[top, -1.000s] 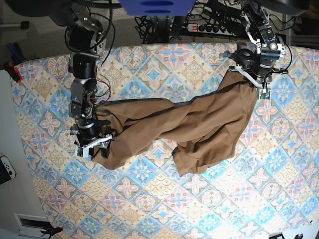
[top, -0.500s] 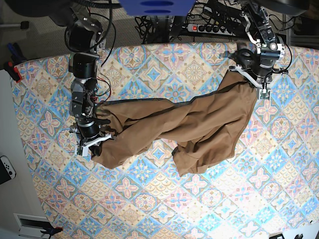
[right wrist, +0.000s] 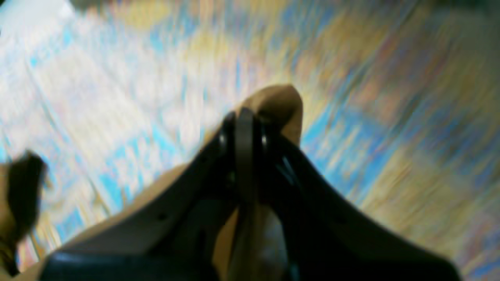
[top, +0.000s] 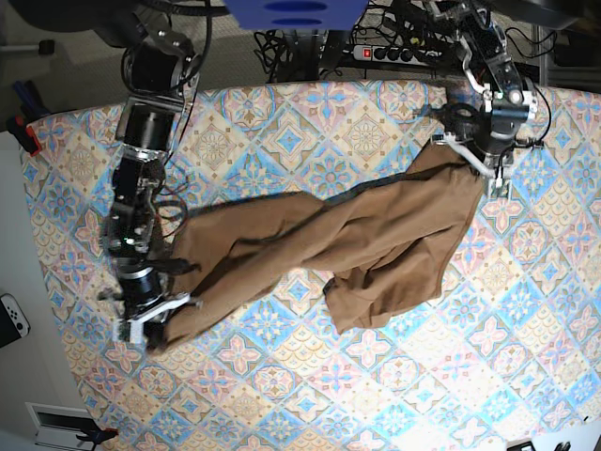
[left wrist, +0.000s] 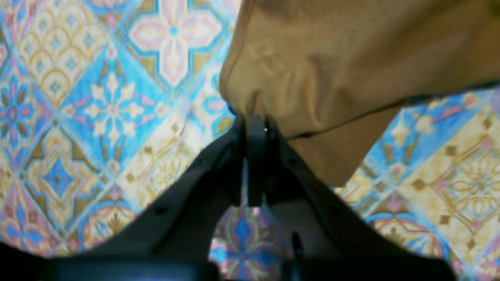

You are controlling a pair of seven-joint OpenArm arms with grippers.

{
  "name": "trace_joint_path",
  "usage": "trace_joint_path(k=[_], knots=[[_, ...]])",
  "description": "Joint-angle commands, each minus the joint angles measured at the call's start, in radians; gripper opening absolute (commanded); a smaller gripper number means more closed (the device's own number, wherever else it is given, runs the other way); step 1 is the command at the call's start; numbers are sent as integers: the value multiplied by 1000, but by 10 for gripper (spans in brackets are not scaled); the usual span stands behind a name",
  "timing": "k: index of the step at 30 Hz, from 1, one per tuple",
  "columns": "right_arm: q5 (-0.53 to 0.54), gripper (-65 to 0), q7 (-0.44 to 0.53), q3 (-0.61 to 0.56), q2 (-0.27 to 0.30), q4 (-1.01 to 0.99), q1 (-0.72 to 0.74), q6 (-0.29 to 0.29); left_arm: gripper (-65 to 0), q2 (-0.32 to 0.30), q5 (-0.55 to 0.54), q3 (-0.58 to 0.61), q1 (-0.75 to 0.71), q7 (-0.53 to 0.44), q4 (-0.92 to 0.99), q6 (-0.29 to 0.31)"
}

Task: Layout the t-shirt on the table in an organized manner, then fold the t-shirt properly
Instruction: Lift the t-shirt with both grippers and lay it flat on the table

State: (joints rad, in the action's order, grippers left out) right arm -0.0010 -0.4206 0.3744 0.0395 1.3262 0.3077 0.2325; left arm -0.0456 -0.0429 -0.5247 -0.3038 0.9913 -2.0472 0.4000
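Note:
The tan-brown t-shirt lies crumpled and stretched in a band across the patterned table. My left gripper at the base view's upper right is shut on one corner of the shirt; in the left wrist view the closed gripper pinches the cloth edge of the t-shirt. At the lower left my right gripper is shut on the other end of the shirt; the blurred right wrist view shows the closed gripper with a fold of the t-shirt caught between its fingers.
A power strip and cables lie beyond the table's far edge. A white game controller rests off the table at the left. A blue object hangs at the top middle.
My right gripper has closed on the shirt's left end and pulled it down and to the left, stretching the cloth. The left gripper has kept its grip and stayed almost in place.

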Motion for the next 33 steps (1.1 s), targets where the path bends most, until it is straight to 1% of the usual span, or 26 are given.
trace_joint_path(k=[1,4,7,10,12,14,16,19,22,26,28,31,33], knots=[[3,-650,-17,2,4,52,6,1,-650,-7,-2,11,38,13,-14,-2],[3,-650,-42,5,6,148,3,1,-650,-9,-2,42,145,142,-16,-2],[3,-650,-62,5,6,194,-37,1,-650,-12,-2,77,266,255,-16,-2],[3,-650,-62,7,6,203,-58,1,-650,-52,-2,119,401,349,-16,-5],[3,-650,-62,25,7,203,-54,1,-650,-60,-2,133,498,405,-14,-5],[3,-650,-65,76,7,203,-52,1,-650,-81,-2,137,590,405,-14,-5],[3,-650,-96,117,9,203,-49,1,-650,-99,-2,137,671,405,-11,-6],[3,-650,-162,134,49,200,-20,1,-650,-138,-2,137,776,405,43,-9],[3,-650,-186,148,55,195,25,1,-650,-167,-2,137,903,405,213,-9],[2,-650,-191,157,58,158,132,1,-650,-170,-2,137,1084,405,437,-9],[2,-650,-203,157,87,135,153,1,-650,-170,-2,140,1165,405,511,-9],[2,-650,-243,157,139,88,166,1,-650,-178,-2,206,1265,405,600,-9],[3,-650,-249,157,148,62,227,1,-650,-182,-2,266,1308,405,619,-11]])
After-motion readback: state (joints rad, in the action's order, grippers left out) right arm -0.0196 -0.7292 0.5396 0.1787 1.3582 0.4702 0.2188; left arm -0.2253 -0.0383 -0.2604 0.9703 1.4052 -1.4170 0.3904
